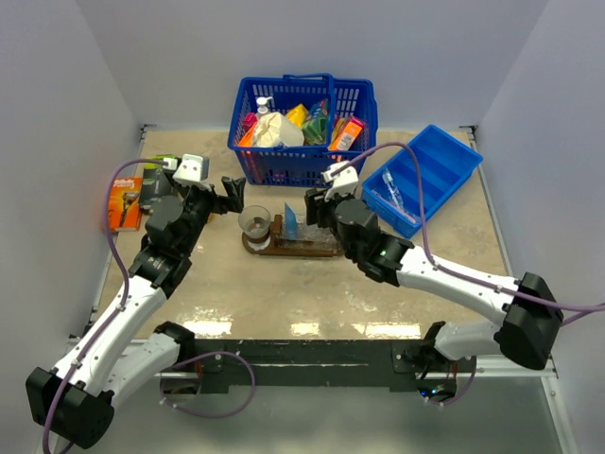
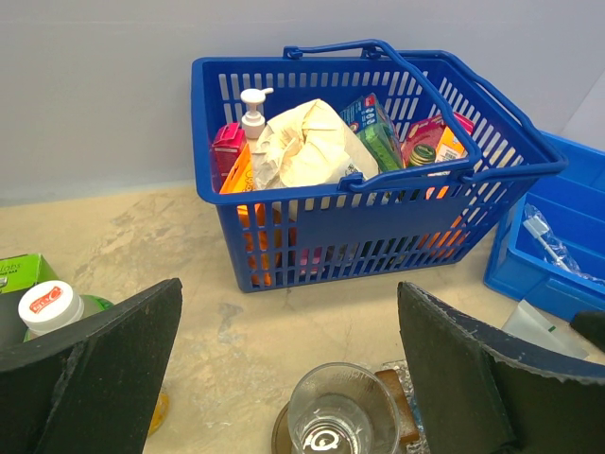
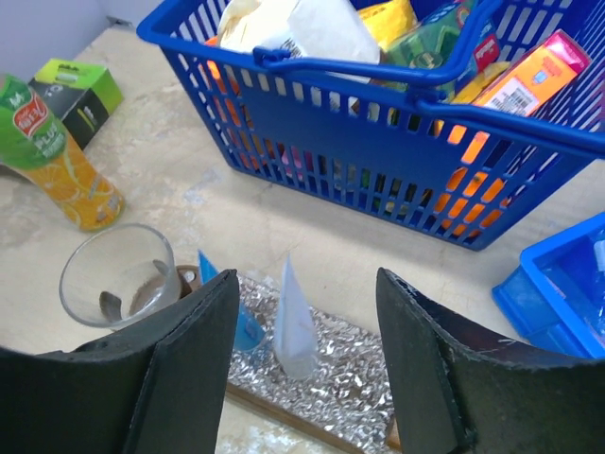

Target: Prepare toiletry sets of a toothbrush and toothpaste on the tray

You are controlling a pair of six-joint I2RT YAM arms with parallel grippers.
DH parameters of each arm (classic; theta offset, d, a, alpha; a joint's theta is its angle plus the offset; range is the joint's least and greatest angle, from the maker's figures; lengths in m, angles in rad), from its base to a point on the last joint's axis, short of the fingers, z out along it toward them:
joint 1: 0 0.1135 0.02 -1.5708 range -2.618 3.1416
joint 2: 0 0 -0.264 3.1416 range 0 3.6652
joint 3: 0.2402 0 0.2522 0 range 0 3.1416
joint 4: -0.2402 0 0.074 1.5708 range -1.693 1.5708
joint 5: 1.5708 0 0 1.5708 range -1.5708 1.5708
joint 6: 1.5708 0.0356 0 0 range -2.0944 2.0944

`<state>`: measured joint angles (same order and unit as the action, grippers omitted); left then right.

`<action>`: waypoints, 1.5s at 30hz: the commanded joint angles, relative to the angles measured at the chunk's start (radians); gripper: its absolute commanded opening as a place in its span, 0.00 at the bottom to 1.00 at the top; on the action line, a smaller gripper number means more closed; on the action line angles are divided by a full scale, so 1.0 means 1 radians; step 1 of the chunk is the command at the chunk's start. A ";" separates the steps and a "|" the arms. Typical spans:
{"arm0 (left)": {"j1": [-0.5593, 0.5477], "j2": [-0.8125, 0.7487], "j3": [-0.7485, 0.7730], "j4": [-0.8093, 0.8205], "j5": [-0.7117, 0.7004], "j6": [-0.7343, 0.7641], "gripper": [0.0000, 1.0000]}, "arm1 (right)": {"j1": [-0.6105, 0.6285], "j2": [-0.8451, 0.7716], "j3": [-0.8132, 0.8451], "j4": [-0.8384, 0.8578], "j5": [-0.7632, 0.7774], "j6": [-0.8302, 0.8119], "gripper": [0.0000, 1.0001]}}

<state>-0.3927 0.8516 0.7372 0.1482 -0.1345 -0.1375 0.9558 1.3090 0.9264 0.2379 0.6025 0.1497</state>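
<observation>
The brown tray [image 1: 274, 248], topped with crinkled foil [image 3: 378, 378], lies mid-table. At its left end stands a clear glass cup [image 1: 253, 222] [image 3: 118, 274] [image 2: 342, 416]. Two toothpaste tubes stand upright on it: a blue one [image 1: 291, 223] [image 3: 227, 293], and a whitish one [image 3: 295, 322] to its right. My right gripper [image 3: 307, 359] [image 1: 317, 203] is part open above the whitish tube, with its fingers [image 3: 180, 369] clear of it. My left gripper [image 2: 288, 378] [image 1: 232, 196] hangs wide open just behind the cup and holds nothing. A clear-wrapped toothbrush [image 1: 395, 201] [image 2: 548, 244] lies in the blue bin.
A blue basket [image 1: 302, 113] [image 2: 369, 170] full of packages stands behind the tray. The blue bin [image 1: 425, 180] is at the right. At the left are an orange package [image 1: 125, 203], a green box [image 3: 80, 95] and a juice bottle [image 3: 57, 156].
</observation>
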 commanded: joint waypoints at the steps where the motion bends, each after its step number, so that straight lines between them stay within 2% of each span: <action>1: 0.008 -0.013 -0.010 0.037 -0.005 0.015 1.00 | -0.104 -0.050 0.070 -0.075 -0.145 0.005 0.59; 5: 0.008 -0.019 -0.010 0.037 -0.008 0.016 1.00 | -0.273 -0.099 0.095 -0.166 -0.366 0.011 0.57; 10: 0.008 -0.019 -0.012 0.039 -0.007 0.013 1.00 | -0.434 -0.126 0.095 -0.265 -0.496 -0.018 0.55; 15: 0.008 -0.019 -0.012 0.037 -0.007 0.013 1.00 | -0.655 -0.110 0.107 -0.337 -0.667 -0.038 0.55; 19: 0.008 -0.019 -0.010 0.037 -0.005 0.013 1.00 | -0.785 -0.077 0.124 -0.331 -0.733 -0.001 0.54; 27: 0.008 -0.023 -0.009 0.037 0.004 0.010 1.00 | -0.809 0.068 0.235 -0.417 -0.586 -0.039 0.54; 32: 0.008 -0.022 -0.007 0.034 0.018 0.009 1.00 | -0.802 0.205 0.321 -0.496 -0.520 -0.088 0.50; 42: 0.008 -0.019 -0.009 0.036 0.013 0.010 1.00 | -0.799 0.366 0.391 -0.480 -0.547 -0.144 0.48; 45: 0.008 -0.020 -0.007 0.034 0.013 0.013 1.00 | -0.805 0.404 0.413 -0.463 -0.549 -0.237 0.50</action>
<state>-0.3927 0.8413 0.7300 0.1482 -0.1265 -0.1375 0.1513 1.7000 1.2625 -0.2577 0.0566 0.0154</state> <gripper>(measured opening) 0.997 0.489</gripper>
